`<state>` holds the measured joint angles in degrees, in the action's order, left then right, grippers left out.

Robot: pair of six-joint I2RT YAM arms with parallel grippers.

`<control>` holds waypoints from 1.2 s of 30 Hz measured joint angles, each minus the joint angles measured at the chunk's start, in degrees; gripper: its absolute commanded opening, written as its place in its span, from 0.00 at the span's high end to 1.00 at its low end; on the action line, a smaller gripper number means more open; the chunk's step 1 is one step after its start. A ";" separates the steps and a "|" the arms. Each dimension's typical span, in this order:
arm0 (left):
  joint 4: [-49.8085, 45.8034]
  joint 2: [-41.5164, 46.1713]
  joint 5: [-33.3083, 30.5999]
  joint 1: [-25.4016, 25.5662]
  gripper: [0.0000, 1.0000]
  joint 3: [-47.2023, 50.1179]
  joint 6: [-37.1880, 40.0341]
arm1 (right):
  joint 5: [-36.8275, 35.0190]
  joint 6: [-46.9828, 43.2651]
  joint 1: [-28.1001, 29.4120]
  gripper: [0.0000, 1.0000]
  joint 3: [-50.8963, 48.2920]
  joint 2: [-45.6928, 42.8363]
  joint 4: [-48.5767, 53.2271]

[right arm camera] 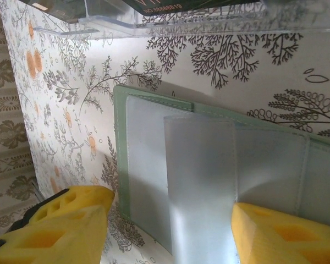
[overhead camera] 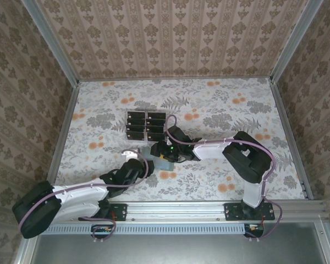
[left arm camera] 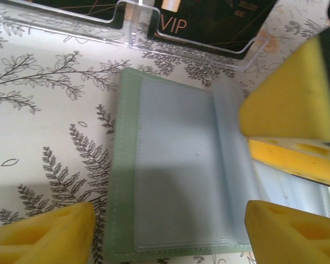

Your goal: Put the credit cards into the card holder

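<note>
The card holder (left arm camera: 176,165) lies open on the floral table, a sage-green wallet with pale clear sleeves inside; from above it sits between both arms (overhead camera: 159,160). My left gripper (left arm camera: 165,236) is open, its yellow fingers (left arm camera: 41,234) straddling the wallet's near edge. My right gripper (right arm camera: 170,231) is open too, over the wallet (right arm camera: 146,148), and one clear sleeve (right arm camera: 201,181) stands up between its fingers. One of the right gripper's yellow pads (left arm camera: 297,104) shows in the left wrist view. The black credit cards (overhead camera: 146,125) stand in a clear rack (left arm camera: 198,47) just behind the wallet, one marked VIP (left arm camera: 173,23).
Papered walls enclose the table (overhead camera: 231,110) at the back and both sides. The clear rack's front lip (right arm camera: 154,27) lies close beyond the wallet. The left arm (overhead camera: 88,192) reaches in from the near left, the right arm (overhead camera: 247,157) from the near right.
</note>
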<state>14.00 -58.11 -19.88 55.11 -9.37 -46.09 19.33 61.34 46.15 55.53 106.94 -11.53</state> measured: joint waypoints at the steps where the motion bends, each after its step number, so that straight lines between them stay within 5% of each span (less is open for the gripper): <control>1: 0.28 -0.02 0.13 0.09 0.26 0.00 0.31 | 0.24 0.24 0.00 0.37 0.04 0.22 -0.37; 25: 1.77 -11.67 -4.22 0.66 0.33 -4.26 0.04 | 0.90 2.12 -0.17 0.36 0.09 0.50 -3.34; 36: 1.75 -12.50 -5.64 0.85 0.34 -4.57 -1.95 | 0.39 1.79 -1.60 0.36 -2.32 -6.36 -2.73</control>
<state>15.75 -70.61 -25.52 55.96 -13.93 -48.03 19.73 63.13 44.56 53.21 100.57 -14.26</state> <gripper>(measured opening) 0.659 0.637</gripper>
